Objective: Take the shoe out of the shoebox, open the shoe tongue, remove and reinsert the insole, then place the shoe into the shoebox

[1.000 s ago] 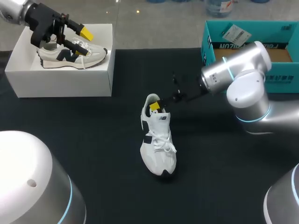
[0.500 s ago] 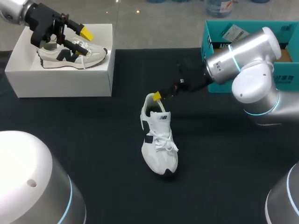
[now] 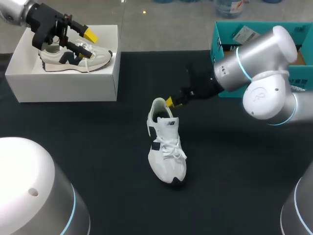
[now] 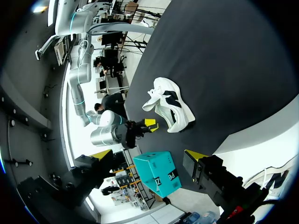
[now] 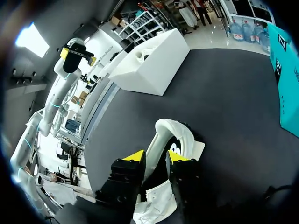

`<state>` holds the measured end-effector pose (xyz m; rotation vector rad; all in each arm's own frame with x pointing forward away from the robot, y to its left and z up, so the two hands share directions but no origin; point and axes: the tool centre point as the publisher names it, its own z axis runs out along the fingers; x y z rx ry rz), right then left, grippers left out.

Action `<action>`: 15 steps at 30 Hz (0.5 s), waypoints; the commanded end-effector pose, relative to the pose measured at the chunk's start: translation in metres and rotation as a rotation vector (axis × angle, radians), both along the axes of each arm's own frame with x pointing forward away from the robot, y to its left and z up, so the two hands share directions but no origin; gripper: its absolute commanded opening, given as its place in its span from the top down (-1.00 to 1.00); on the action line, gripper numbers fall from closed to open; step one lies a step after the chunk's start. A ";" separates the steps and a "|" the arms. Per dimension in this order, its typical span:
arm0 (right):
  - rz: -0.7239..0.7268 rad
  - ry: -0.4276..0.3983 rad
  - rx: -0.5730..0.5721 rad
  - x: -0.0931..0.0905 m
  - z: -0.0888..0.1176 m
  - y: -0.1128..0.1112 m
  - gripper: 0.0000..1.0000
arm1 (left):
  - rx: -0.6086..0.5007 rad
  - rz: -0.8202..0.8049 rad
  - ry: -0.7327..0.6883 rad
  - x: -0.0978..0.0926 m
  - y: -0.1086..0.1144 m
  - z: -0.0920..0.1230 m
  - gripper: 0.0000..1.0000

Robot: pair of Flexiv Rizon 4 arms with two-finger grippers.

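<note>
The shoe (image 3: 166,147) lies on the table (image 3: 98,147) just under my right gripper (image 5: 157,157), whose narrowly parted, empty-looking fingers hide part of its opening, while my left gripper (image 3: 87,41) hangs spread over the shoebox (image 3: 68,85).

In front of me the white shoe (image 3: 167,147), with dark side patches and its laces tied, stands upright mid-table (image 3: 98,147), toe toward me. At my far left sits the open white shoebox (image 3: 63,85), holding a matching second shoe (image 3: 73,57).
</note>
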<state>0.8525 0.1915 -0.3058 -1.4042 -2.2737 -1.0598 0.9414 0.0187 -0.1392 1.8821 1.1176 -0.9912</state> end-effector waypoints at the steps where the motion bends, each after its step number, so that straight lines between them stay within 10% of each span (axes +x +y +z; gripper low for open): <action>1: -0.023 -0.011 -0.045 -0.001 0.001 0.002 1.00 | 0.003 -0.003 -0.001 0.001 0.000 0.000 -1.00; 11: -0.023 -0.011 -0.045 -0.001 0.001 0.002 1.00 | 0.003 -0.003 -0.001 0.001 0.000 0.000 -1.00; 15: 0.003 0.055 -0.318 0.011 0.001 0.018 1.00 | 0.003 -0.003 -0.001 0.001 0.000 0.000 -1.00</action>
